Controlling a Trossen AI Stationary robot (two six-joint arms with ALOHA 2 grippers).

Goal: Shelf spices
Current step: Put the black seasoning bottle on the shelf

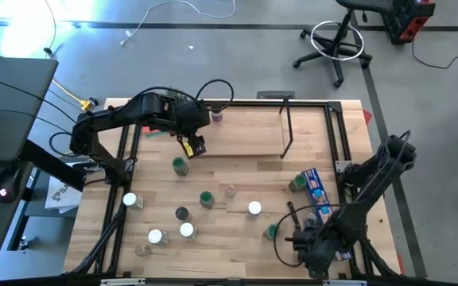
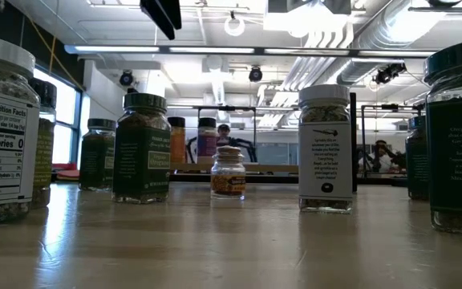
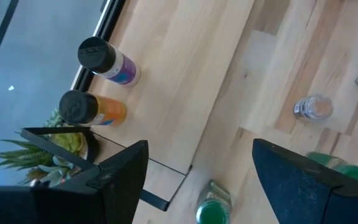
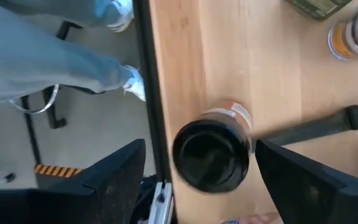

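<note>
Several spice jars stand scattered on the table, among them a green-capped one (image 1: 180,165) and a white-capped one (image 1: 254,208). The shelf (image 1: 237,135) stands at the table's far side; a purple jar (image 3: 114,62) and an orange jar (image 3: 92,111), both black-capped, stand on its board. My left gripper (image 1: 191,147) hangs open above the shelf's near edge, nothing between its fingers. My right gripper (image 1: 299,237) is open near the table's near right corner. Its fingers stand either side of an upright black-capped jar (image 4: 211,155), apart from it.
A black-handled utensil (image 4: 328,127) lies just beside the black-capped jar. A long blue box (image 1: 316,193) lies near the right edge. The black frame rail (image 4: 151,93) runs close by the jar; a person's legs (image 4: 48,50) stand beyond it.
</note>
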